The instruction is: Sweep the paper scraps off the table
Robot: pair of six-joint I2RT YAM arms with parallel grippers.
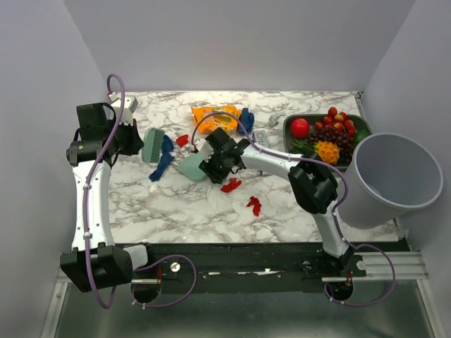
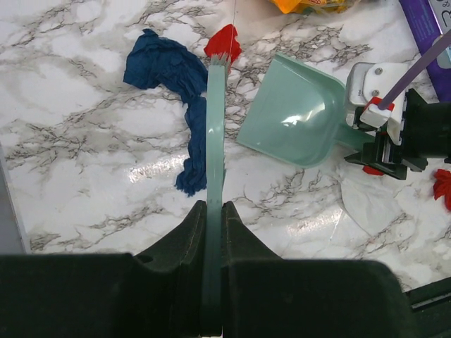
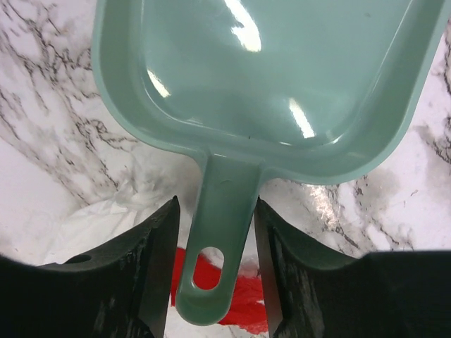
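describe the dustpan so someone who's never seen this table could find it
Look to the middle of the marble table, just left of the right gripper. The dustpan lies there, its handle between that gripper's fingers. It is pale green like the brush nearby, but it is a shallow, empty scoop.

Bright overhead light, glare on glossy table point(image 2: 84, 155), soft shadows, sharp focus
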